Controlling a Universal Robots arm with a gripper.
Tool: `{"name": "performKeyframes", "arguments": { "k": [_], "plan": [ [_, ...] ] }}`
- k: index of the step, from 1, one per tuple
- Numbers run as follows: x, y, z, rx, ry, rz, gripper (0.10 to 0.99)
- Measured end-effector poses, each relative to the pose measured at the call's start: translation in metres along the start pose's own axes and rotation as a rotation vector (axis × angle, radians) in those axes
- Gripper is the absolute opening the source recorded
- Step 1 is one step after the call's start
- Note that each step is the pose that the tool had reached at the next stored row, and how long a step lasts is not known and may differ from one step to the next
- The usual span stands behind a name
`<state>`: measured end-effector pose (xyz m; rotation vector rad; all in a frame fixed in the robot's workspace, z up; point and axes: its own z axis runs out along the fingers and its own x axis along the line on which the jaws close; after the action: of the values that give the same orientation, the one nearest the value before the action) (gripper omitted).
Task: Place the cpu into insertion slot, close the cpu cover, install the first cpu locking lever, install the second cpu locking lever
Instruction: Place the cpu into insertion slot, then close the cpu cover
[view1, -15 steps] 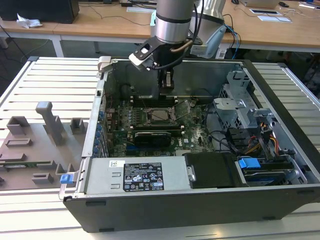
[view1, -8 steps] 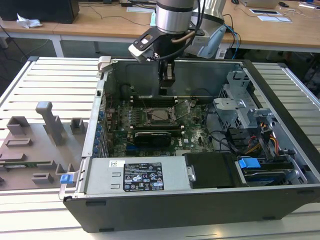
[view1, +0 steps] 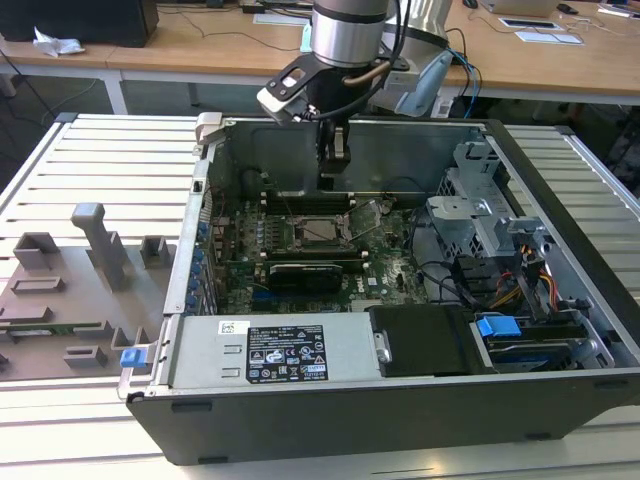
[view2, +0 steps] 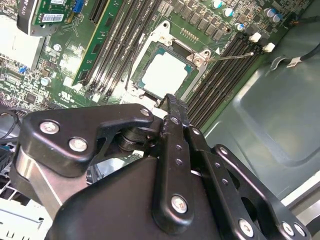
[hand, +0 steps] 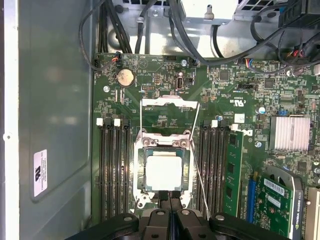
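The cpu (hand: 164, 171) lies flat in the insertion slot (hand: 138, 172), its pale metal top showing in both wrist views (view2: 167, 75). The cpu cover (hand: 169, 102) appears swung up and open beyond the slot's far edge. Two thin wire locking levers stand raised, one on each side (hand: 141, 120) (hand: 201, 165); one also shows in the second wrist view (view2: 230, 56). My gripper (hand: 170, 196) hangs just above the slot's near edge, fingers shut together with nothing between them. In the exterior view my gripper (view1: 336, 180) is over the slot (view1: 322, 232) inside the open computer case.
Memory slot rows (hand: 112, 170) flank the socket on both sides. A graphics card (view1: 305, 272) and a heatsink (hand: 289, 133) sit nearby. The case wall (view1: 400, 150), drive cage (view1: 480, 215) and cables (view1: 520, 280) surround the board. Grey fixtures (view1: 100, 245) stand on the table.
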<state>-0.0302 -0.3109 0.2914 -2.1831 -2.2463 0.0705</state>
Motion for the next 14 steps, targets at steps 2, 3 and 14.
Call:
{"name": "performKeyframes", "arguments": {
  "k": [2,3,14],
  "plan": [
    [0.0,0.0,-0.0002,0.0,0.0,0.0,0.106],
    [0.0,0.0002,-0.0004,0.0,0.0,0.0,0.106],
    [-0.0012,0.0498,-0.0023,0.002,-0.0164,0.001,0.106]
  ]
}}
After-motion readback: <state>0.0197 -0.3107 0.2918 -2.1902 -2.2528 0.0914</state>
